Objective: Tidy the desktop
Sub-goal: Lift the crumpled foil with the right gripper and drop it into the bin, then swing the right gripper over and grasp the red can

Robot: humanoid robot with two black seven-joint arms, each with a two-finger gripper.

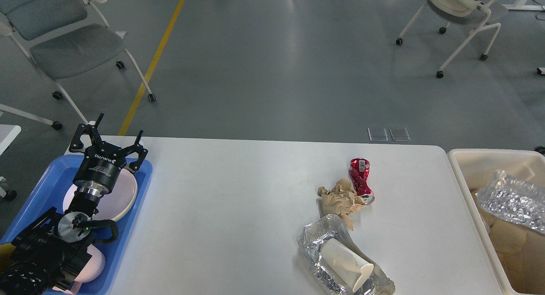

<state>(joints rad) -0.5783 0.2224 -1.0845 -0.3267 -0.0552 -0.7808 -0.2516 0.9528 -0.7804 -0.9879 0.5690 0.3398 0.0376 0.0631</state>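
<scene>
Meanwhile, on the tabletop (238,210): crushed red can (360,181), crumpled brown paper (340,199) and a paper cup (347,263) on foil wrap (317,250) lie right of centre.
Left pincer (108,135): spread open, empty, above the blue tray (132,227).
Right pincer: out of frame.
Advice: lift the litter cleanly into the cream bin (472,193).
Unclear: the bin's far side is cropped.

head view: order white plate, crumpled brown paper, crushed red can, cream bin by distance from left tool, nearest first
From the left tool:
1. White plate, right beneath it in the blue tray.
2. Crumpled brown paper, mid-desktop.
3. Crushed red can, just right of the paper.
4. Cream bin, far right.
</scene>
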